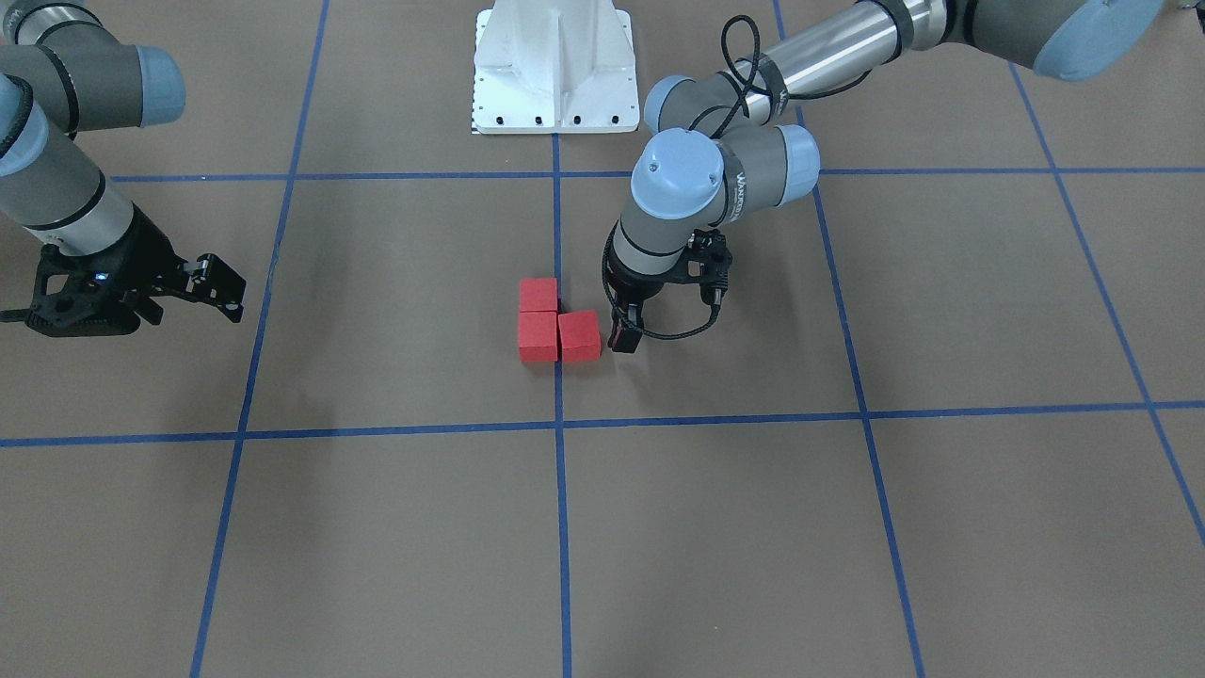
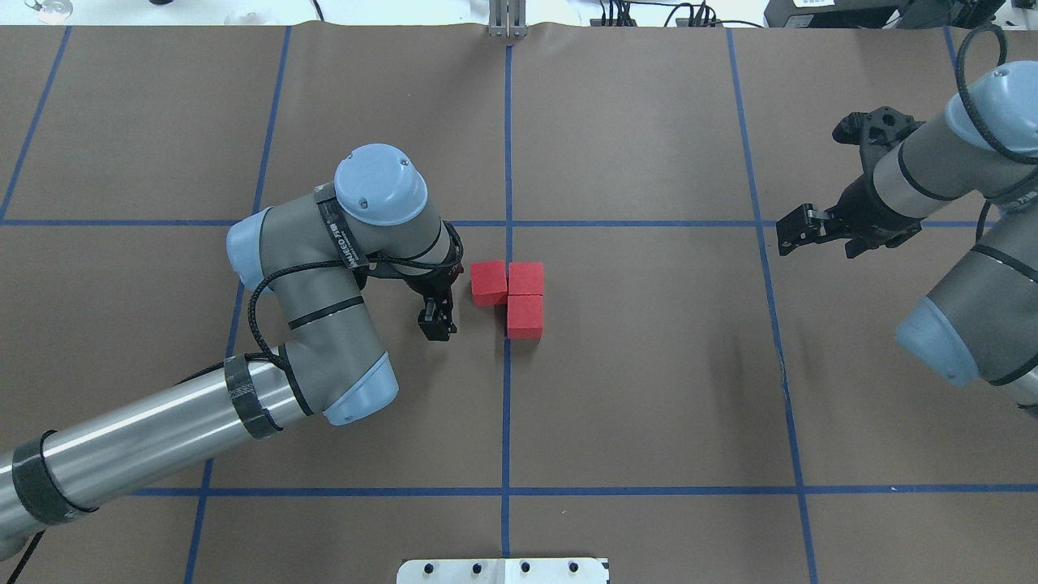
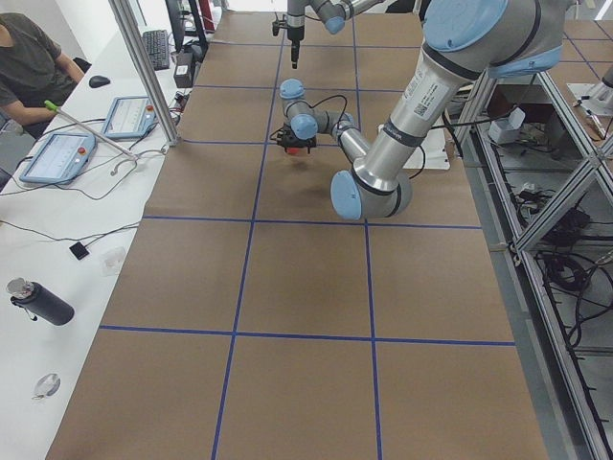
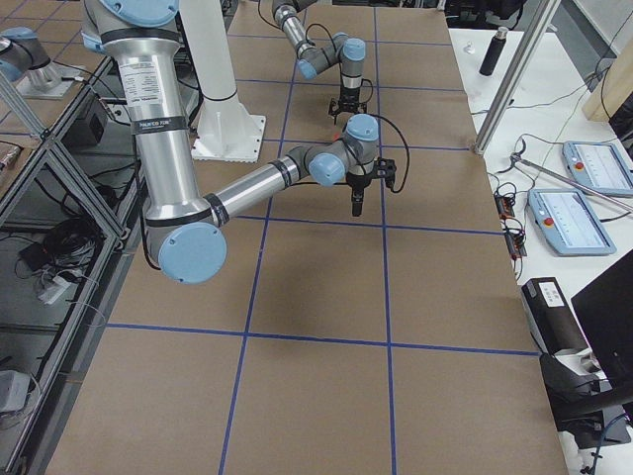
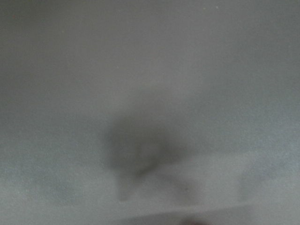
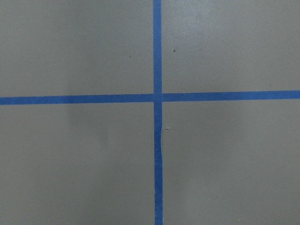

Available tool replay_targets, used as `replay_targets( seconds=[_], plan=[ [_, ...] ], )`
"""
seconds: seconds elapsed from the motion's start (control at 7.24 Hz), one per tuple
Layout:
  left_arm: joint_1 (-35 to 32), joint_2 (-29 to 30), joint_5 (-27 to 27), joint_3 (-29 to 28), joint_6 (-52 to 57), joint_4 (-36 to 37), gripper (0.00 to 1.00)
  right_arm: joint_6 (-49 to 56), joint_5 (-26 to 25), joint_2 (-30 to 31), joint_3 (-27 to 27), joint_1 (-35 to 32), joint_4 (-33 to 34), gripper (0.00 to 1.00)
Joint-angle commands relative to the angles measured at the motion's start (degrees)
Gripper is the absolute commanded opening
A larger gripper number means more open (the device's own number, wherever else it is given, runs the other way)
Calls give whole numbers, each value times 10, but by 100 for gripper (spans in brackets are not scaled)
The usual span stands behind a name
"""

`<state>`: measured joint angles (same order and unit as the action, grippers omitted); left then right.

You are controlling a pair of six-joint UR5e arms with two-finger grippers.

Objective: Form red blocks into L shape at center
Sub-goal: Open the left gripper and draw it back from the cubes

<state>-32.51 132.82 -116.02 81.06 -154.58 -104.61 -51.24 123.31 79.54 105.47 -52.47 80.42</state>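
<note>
Three red blocks lie touching in an L on the center floor, astride the blue tape line: one, one and one. They also show in the overhead view. My left gripper points down just beside the L's end block, apart from it, and looks open and empty; it also shows in the overhead view. My right gripper hangs open and empty far off to the side. The left wrist view is only grey blur.
The white robot base plate stands at the table's robot side. The right wrist view shows a blue tape crossing on bare brown floor. A seated operator, tablets and a bottle are on the side bench.
</note>
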Motion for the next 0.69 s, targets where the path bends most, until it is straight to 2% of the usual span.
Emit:
replay_targets(
  seconds=[0.0,0.55],
  plan=[
    [3,0,-1,-1,1,0,100,0,0,0,-1,0,0,100],
    [6,11,-2,-5,0,-1,100,0,0,0,0,0,0,100]
  ],
)
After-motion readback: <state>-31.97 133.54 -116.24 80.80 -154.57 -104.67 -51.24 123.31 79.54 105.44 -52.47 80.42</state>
